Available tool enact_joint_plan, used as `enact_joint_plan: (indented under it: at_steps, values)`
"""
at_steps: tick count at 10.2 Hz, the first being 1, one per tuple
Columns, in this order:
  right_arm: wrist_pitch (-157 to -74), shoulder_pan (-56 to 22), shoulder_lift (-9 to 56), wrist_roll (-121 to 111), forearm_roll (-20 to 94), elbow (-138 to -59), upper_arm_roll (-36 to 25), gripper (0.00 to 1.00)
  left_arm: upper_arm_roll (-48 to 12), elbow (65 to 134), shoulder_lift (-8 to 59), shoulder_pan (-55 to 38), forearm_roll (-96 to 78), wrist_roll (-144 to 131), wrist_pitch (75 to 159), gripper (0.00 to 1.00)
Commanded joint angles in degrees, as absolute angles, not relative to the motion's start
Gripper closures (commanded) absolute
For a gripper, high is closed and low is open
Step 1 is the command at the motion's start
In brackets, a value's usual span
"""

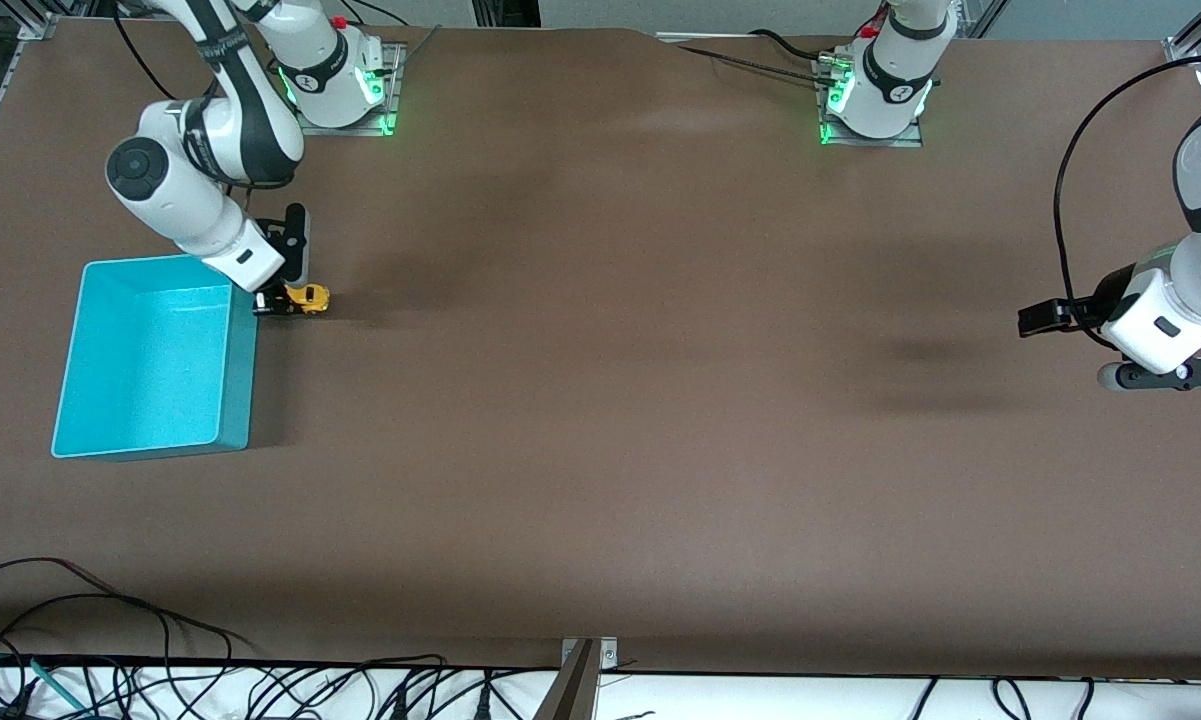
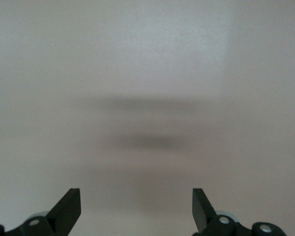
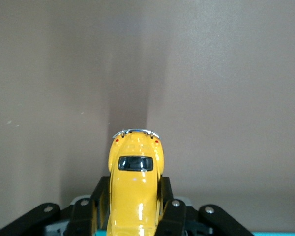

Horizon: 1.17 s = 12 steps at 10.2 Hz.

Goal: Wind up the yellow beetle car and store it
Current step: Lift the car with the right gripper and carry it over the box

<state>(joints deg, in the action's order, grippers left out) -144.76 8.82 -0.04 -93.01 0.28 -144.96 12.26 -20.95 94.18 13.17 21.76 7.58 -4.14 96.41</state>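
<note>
The yellow beetle car [image 1: 307, 298] is held above the table beside the teal bin [image 1: 110, 420], at the bin's corner nearest the right arm's base. My right gripper [image 1: 282, 300] is shut on the car. In the right wrist view the black fingers [image 3: 169, 206] press both sides of the yellow body [image 3: 135, 187], whose dark window and chrome bumper point away from the bin. My left gripper [image 1: 1045, 318] is open and empty, held above bare table at the left arm's end; its two fingertips [image 2: 69, 209] stand wide apart.
The teal bin holds nothing and stands at the right arm's end of the table. Its teal rim [image 3: 280, 234] shows at the edge of the right wrist view. Cables lie along the table edge nearest the front camera.
</note>
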Motion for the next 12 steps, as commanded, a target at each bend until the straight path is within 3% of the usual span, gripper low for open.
enact_joint_plan:
  at_steps: [1, 6, 10, 12]
  values:
    - [-139.06, 9.84, -5.87, -93.95, 0.53, -145.64, 13.27, 0.8, -20.92, 91.95, 13.54, 21.97, 6.33, -2.63, 95.45, 0.0]
    - [-132.55, 11.77, -10.46, -105.08, 2.72, -144.76, 11.35, 0.79, -20.92, 92.02, 13.62, 21.88, 6.33, -2.55, 95.27, 0.0]
    - [-132.54, 15.36, -7.75, -119.23, 2.64, -142.22, 6.33, 0.79, -20.92, 92.02, 13.54, 22.06, 6.33, -2.37, 95.19, 0.0]
    - [-132.45, 18.88, -2.84, -127.14, 2.55, -138.36, 3.44, 0.79, -20.83, 92.02, 13.54, 22.06, 6.33, -2.37, 95.19, 0.0]
